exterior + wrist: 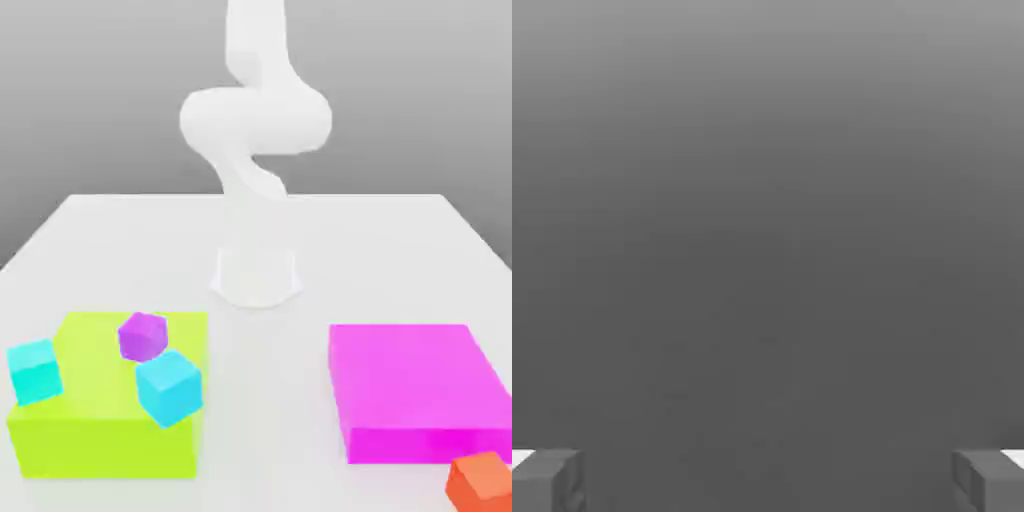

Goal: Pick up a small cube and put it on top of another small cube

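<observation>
No readable text, no labels, no brands, no numbers, no signs

Your exterior view looks from in front of the white table [100, 230], slightly above it, facing the arm's base [257, 275] across the flat blocks, near enough that the front edge is cropped. Your hand view looks past two wide-set fingertips [547, 480] at plain grey, sharing nothing recognisable with the table view.

There were two cyan cubes [35, 370] [169, 387], one purple cube [142, 335], one small orange-red cube [481, 481], two flat blocks [100, 430] [415, 385], one white arm [255, 120].
</observation>
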Controlling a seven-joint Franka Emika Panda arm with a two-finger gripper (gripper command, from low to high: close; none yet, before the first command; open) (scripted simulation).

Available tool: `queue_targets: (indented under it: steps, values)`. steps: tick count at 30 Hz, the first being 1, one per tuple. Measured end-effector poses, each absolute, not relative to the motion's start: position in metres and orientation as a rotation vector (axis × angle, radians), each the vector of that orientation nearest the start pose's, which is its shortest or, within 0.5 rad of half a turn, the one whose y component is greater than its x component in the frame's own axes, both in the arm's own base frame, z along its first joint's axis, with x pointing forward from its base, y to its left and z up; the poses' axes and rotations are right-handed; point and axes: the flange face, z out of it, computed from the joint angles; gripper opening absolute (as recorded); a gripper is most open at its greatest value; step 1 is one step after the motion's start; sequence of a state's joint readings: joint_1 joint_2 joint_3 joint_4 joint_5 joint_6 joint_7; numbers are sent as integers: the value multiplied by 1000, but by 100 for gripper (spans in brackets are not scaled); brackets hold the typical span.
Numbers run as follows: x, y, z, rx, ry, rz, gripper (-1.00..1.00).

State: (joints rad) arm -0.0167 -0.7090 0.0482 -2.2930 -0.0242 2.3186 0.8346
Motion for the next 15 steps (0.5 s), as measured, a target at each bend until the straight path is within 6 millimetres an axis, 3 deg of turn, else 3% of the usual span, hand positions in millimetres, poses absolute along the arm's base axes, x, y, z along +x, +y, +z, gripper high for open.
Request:
queue_targets:
  steps: [8,15]
  values:
    - [466,77,574,-2724,1072,-800,0]
    - [509,127,463,-2874,1041,-607,0]
